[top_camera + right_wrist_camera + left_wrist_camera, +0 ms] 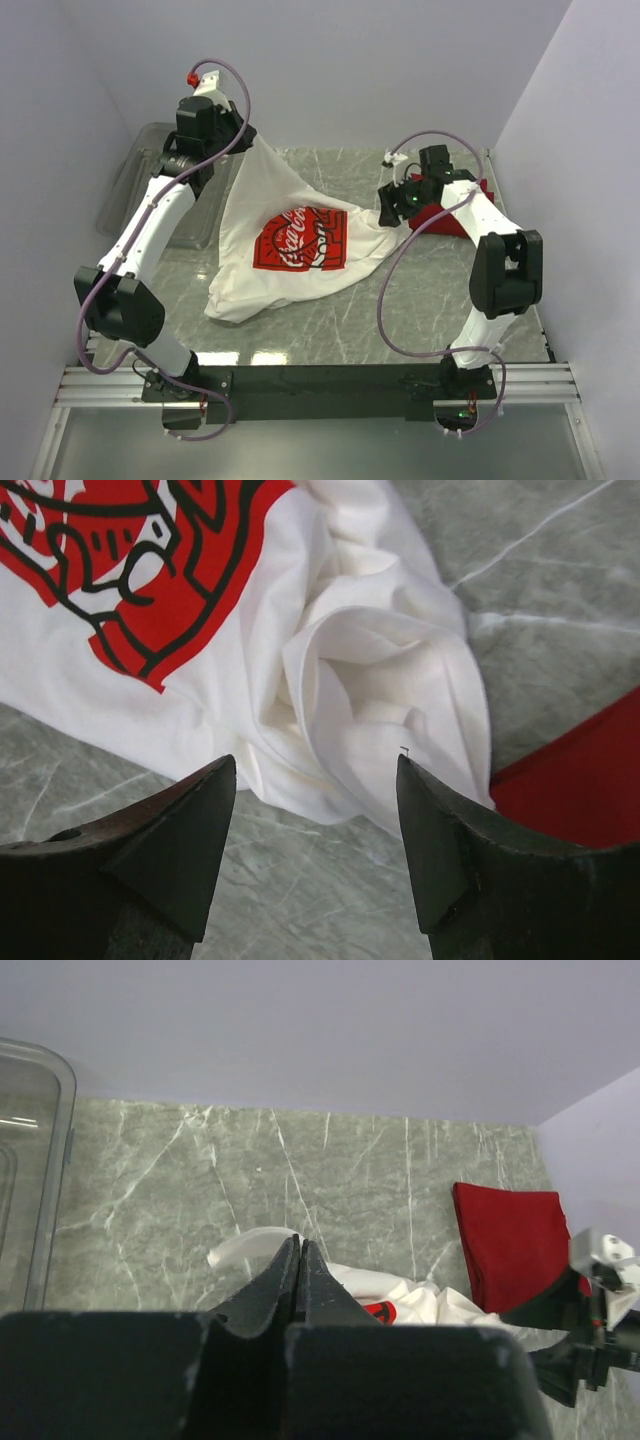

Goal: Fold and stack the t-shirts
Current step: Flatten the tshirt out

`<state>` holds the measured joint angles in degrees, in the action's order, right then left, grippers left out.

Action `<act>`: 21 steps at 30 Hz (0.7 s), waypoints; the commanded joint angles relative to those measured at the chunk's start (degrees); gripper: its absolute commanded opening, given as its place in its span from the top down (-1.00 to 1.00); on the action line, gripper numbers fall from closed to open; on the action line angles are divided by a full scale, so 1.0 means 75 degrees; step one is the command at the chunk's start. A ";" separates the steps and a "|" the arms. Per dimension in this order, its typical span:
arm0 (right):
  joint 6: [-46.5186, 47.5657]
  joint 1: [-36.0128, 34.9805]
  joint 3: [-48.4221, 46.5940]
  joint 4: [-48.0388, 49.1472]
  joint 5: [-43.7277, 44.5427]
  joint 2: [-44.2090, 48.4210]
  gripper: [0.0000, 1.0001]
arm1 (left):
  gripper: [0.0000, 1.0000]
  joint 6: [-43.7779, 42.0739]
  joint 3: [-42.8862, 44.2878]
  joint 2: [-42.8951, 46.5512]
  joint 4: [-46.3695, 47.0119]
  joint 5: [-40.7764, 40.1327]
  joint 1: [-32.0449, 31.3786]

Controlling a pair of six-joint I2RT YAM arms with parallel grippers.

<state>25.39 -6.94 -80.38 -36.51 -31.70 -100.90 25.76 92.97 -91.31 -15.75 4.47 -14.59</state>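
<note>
Our left gripper is pressed together on an edge of the white t-shirt, lifted at 11 o'clock. Our right gripper hangs spread over its bunched end at 3 o'clock, beside the folded red t-shirt. We should close on that bunch and pull both ends apart to flatten it. Pale walls enclose the marble table; a clear bin sits at 10 o'clock.

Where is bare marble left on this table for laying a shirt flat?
Widest: the near table strip between white t-shirt and arm bases. A smaller patch lies behind the shirt. Crowded far right around right gripper and red t-shirt.
</note>
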 commanded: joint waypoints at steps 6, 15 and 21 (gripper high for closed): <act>-0.0197 -0.0469 -0.0438 -0.0380 0.0489 -0.0596 0.33 | 0.99 0.0093 -0.0267 0.0444 0.0330 0.0189 0.0023; 0.1533 0.0022 0.1059 -0.2250 -0.0622 0.2305 1.00 | 0.99 -0.0165 -0.0606 0.1110 0.0213 -0.0455 0.0187; 0.4383 0.0351 0.3682 -0.3826 0.0498 0.4838 1.00 | 0.99 -0.0142 -0.1075 0.1720 0.0330 -0.0561 0.0363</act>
<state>45.65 -4.32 -60.99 -54.54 -32.08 -69.54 25.52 85.91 -82.24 -16.08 1.50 -12.49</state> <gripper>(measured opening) 0.008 0.013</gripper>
